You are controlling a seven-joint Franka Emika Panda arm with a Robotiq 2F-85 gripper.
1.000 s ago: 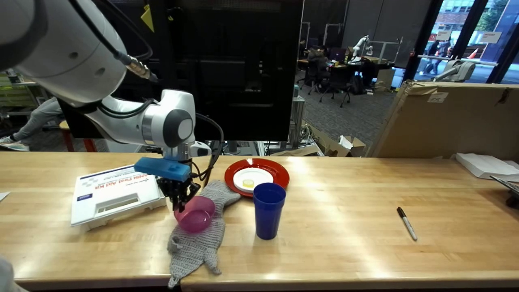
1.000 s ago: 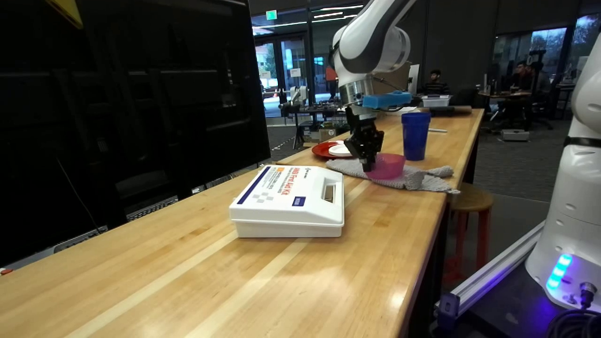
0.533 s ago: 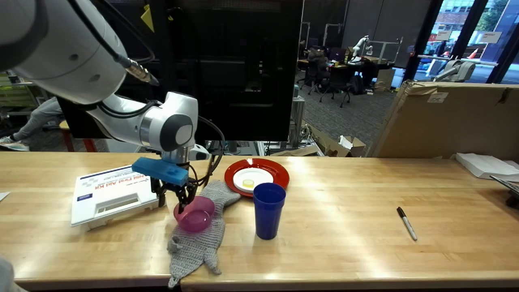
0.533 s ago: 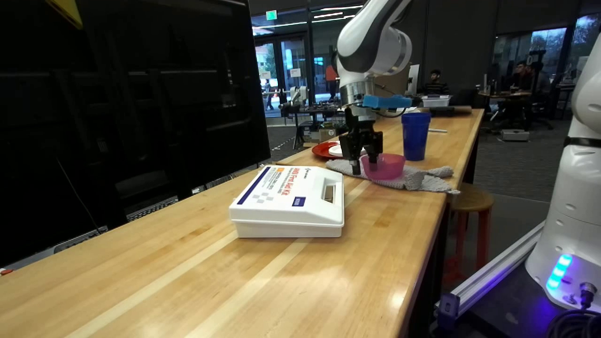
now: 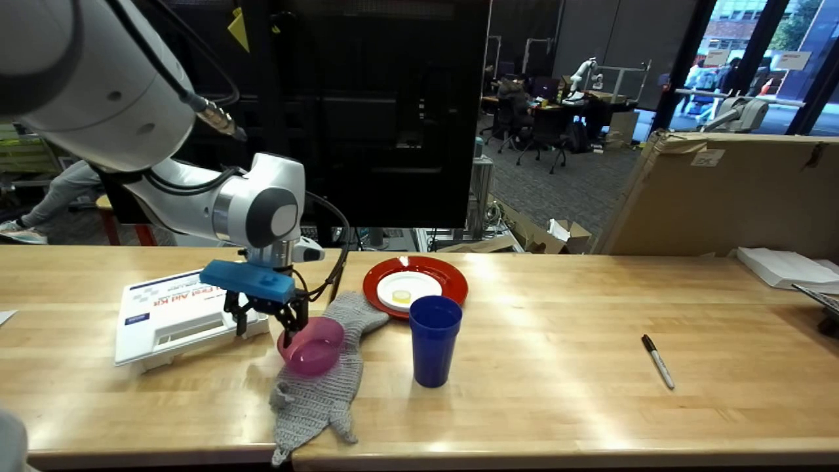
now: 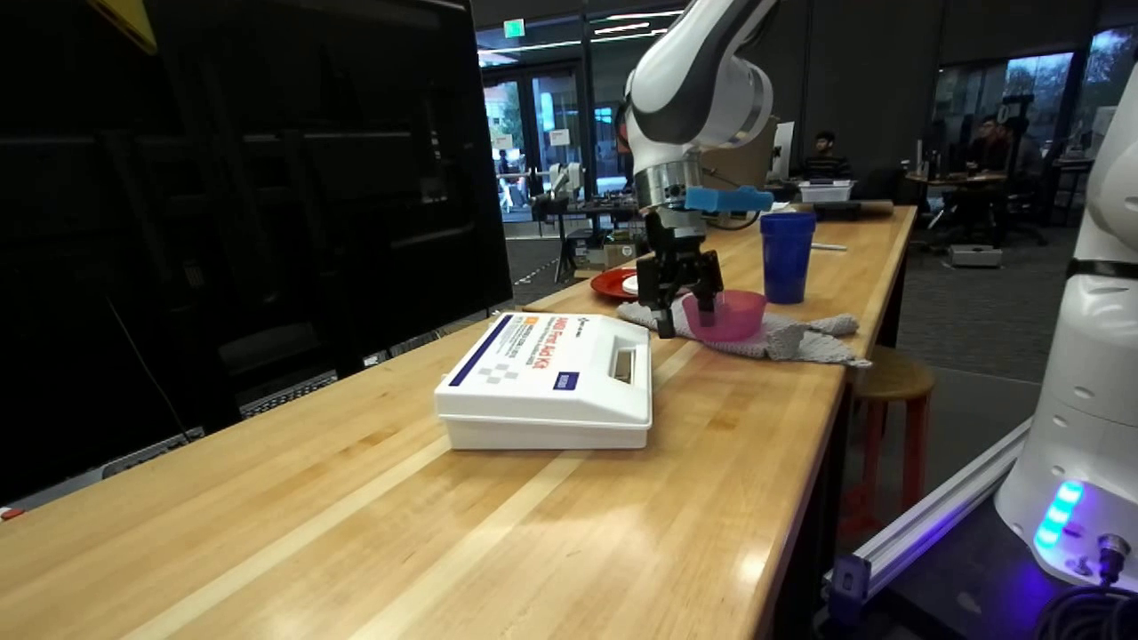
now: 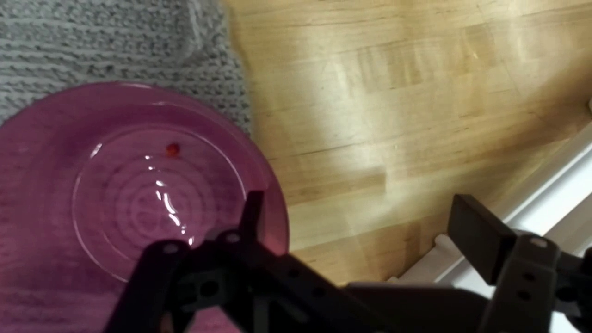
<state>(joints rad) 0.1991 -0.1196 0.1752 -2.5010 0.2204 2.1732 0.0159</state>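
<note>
My gripper [image 5: 265, 333] points down beside a translucent pink bowl [image 5: 314, 354], its jaws wide apart with nothing gripped. In the wrist view, one finger [image 7: 252, 210] is over the inner side of the bowl's rim. The opposite finger [image 7: 481, 236] stands outside the bowl, near the white first aid kit [image 7: 569, 185]. Wooden table shows between them. The bowl rests upright on a grey knitted cloth [image 5: 321, 400] with fin-like flaps. A small red speck [image 7: 172, 149] shows in the bowl. Whether the inner finger touches the bowl wall, I cannot tell.
A tall blue cup [image 5: 434, 347] stands near the cloth. Behind it lies a red plate [image 5: 455, 282] bearing a white plate [image 5: 387, 288] and a small yellow item [image 5: 401, 296]. A black-capped marker [image 5: 657, 362] lies farther along the table, and a big cardboard box [image 5: 721, 196] stands beyond.
My gripper's fingers have spread from close together at the bowl's rim to wide apart. The arm has shifted slightly toward the first aid kit, and the bowl has slid a little the same way.
</note>
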